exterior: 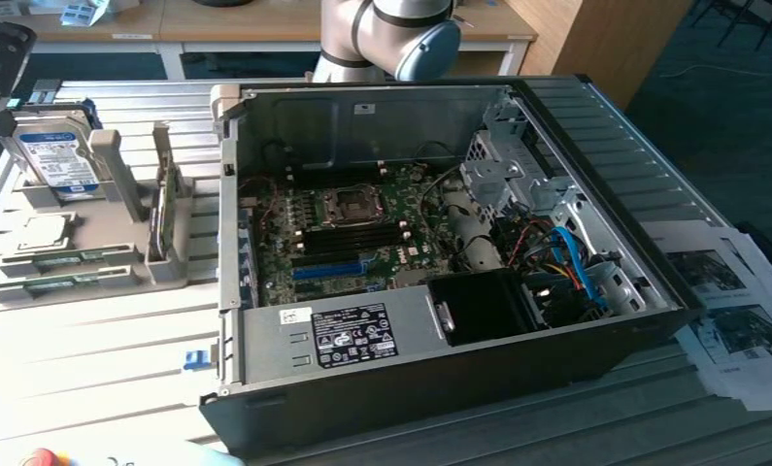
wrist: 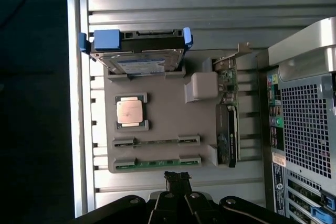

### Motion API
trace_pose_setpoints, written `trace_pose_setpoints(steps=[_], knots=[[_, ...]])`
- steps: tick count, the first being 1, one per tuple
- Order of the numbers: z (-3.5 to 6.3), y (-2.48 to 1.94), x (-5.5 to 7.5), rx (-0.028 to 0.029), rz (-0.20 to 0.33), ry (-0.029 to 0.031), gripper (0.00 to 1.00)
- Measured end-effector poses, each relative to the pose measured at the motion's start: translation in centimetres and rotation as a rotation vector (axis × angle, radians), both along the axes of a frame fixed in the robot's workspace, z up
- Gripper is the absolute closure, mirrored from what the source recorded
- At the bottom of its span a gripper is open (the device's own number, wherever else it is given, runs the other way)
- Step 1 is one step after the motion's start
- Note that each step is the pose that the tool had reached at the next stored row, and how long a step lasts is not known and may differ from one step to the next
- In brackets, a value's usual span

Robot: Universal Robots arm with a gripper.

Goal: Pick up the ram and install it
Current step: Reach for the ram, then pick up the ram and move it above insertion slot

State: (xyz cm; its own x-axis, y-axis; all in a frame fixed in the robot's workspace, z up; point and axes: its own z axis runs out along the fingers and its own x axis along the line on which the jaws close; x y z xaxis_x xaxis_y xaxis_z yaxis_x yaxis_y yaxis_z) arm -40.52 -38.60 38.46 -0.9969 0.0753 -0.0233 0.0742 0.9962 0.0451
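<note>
The tool (wrist: 177,177), pinched closed on nothing, hangs close to the ram (wrist: 157,163), which sits on edge in the nearest slot of the gray holder (wrist: 168,119) on the slatted worktop (wrist: 173,3), with the square chip (wrist: 130,112) and then the hard drive (wrist: 137,59) beyond it.

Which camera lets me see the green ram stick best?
The wrist view: the ram stands on edge in the grey holder, its whole green length plain, close to the gripper. The exterior view shows the ram small, far at that view's left.
</note>
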Motion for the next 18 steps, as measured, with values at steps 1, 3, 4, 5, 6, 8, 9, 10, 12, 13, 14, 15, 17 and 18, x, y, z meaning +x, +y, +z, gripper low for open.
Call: trace_pose_setpoints(steps=[1, 3, 4, 5, 6, 8, 9, 10, 12, 13, 14, 15, 17, 18], knots=[[0.00, 0.07, 0.00, -0.0001, 0.000, 0.0000, 0.90], [-0.02, 0.23, 0.00, -0.0001, 0.000, 0.0000, 0.90], [-0.03, 0.30, 0.00, 0.0000, 0.000, -0.0001, 0.90], [-0.04, 0.36, 0.00, 0.0000, 0.000, -0.0001, 0.90], [-0.04, 0.42, 0.00, 0.0000, 0.000, 0.0000, 0.90], [-0.06, 0.55, 0.00, 0.0000, 0.000, -0.0001, 0.90], [-0.06, 0.60, 0.00, 0.0000, 0.000, 0.0000, 0.90], [-0.07, 0.66, 0.00, -0.0001, 0.000, 0.0000, 0.90], [-0.09, 0.76, 0.00, 0.0000, 0.000, 0.0000, 0.90], [-0.10, 0.82, 0.00, -0.0001, 0.000, 0.0000, 0.90], [-0.11, 0.90, 0.00, 0.0000, 0.000, 0.0000, 0.90], [-0.12, 0.96, 0.00, 0.0000, 0.000, 0.0000, 0.90], [-0.13, 0.98, 0.00, 0.0000, 0.000, 0.0000, 0.90], [-0.13, 0.99, 0.00, 0.0000, 0.000, 0.0000, 0.90]])
